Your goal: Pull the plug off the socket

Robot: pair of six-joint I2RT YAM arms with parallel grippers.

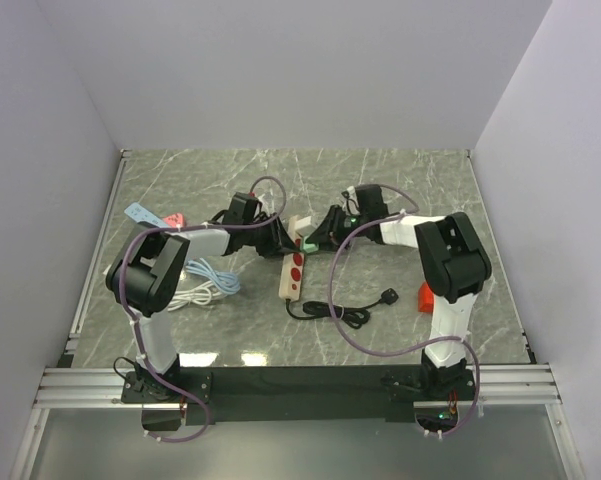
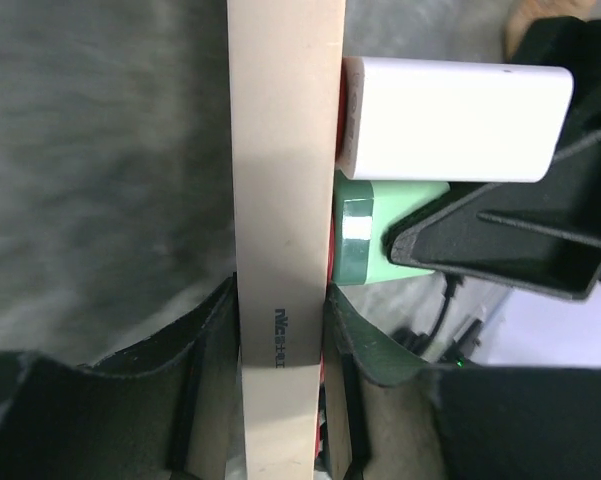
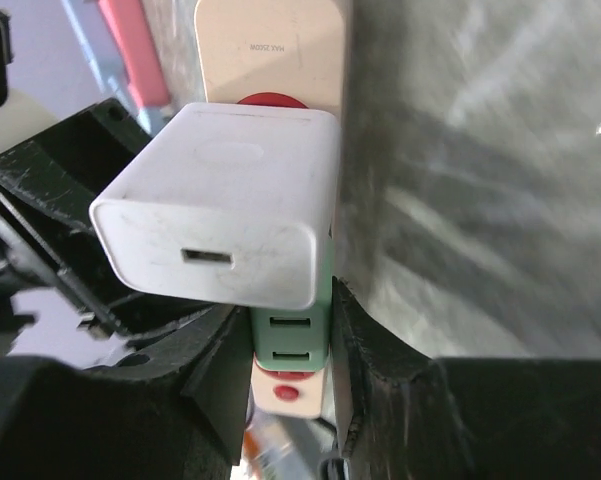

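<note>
A beige power strip (image 1: 293, 272) with red sockets lies mid-table. A white charger (image 1: 300, 225) and a green plug (image 1: 308, 243) sit in its far end. My left gripper (image 1: 278, 240) is shut on the strip's sides; in the left wrist view the strip (image 2: 285, 180) runs between the fingers of the gripper (image 2: 283, 320), with the charger (image 2: 450, 118) and the green plug (image 2: 380, 235) on its right. My right gripper (image 1: 318, 236) is shut on the green plug (image 3: 292, 340) just under the white charger (image 3: 220, 215); the gripper (image 3: 290, 330) has one jaw on each side of it.
A black cable with a plug (image 1: 355, 312) lies in front of the strip. A coiled white cable (image 1: 205, 285) lies at the left. A blue tag (image 1: 140, 213) and a pink item (image 1: 175, 218) sit far left. An orange object (image 1: 425, 297) stands beside the right arm.
</note>
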